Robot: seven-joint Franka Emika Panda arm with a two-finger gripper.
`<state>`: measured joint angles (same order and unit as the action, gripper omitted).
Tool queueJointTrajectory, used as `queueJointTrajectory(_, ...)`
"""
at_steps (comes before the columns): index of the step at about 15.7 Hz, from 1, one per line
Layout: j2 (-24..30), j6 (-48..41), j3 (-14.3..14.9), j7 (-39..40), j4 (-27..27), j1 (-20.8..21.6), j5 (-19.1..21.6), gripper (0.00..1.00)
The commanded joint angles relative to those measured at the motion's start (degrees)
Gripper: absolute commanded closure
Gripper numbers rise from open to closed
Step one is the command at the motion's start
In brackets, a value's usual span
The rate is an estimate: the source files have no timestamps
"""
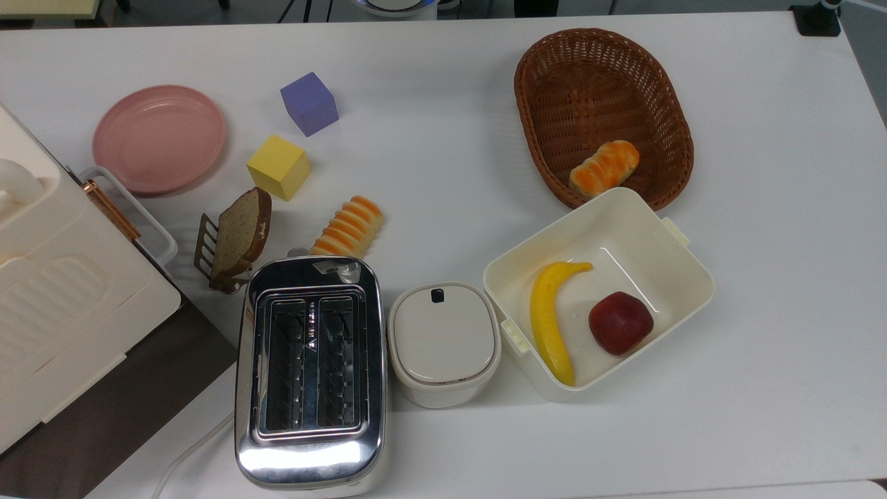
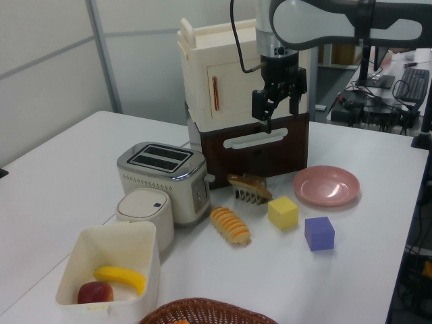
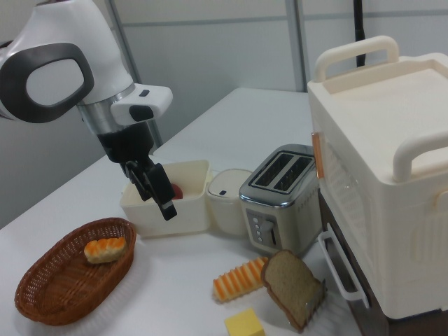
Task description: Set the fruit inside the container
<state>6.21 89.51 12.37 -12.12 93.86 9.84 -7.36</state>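
The yellow banana (image 1: 551,320) lies inside the cream-white tub (image 1: 696,277), along the top view's left wall, with a dark red apple (image 1: 620,322) beside it. In the left view the banana (image 2: 120,277) rests in the tub (image 2: 111,231) at the lower left. My gripper (image 2: 275,113) hangs high in front of the tall cream cabinet, far from the tub, open with nothing between its fingers. In the right view the gripper (image 3: 159,201) hovers in the air in front of the tub (image 3: 183,215).
A wicker basket (image 1: 547,83) holding a bread roll (image 1: 604,166) touches the tub's far side. A lidded cream box (image 1: 443,343), a toaster (image 1: 308,374), a second roll (image 1: 348,226), a bread slice on a rack (image 1: 239,235), yellow (image 1: 278,166) and purple (image 1: 309,103) cubes and a pink plate (image 1: 159,138) stand about.
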Motion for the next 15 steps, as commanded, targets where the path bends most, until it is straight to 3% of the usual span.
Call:
queueJointTrajectory(1,0.6,0.9,0.9,1.0,1.2,0.8,1.5,0.0)
queueJointTrajectory(6,-0.1,0.9,0.0,1.2,1.2,0.4,1.9,0.0)
queueJointTrajectory(10,-2.6,0.3,-4.4,1.0,-0.9,-3.2,1.9,0.0)
queueJointTrajectory(15,-2.7,0.6,-4.7,1.0,-1.0,-3.3,1.9,0.0)
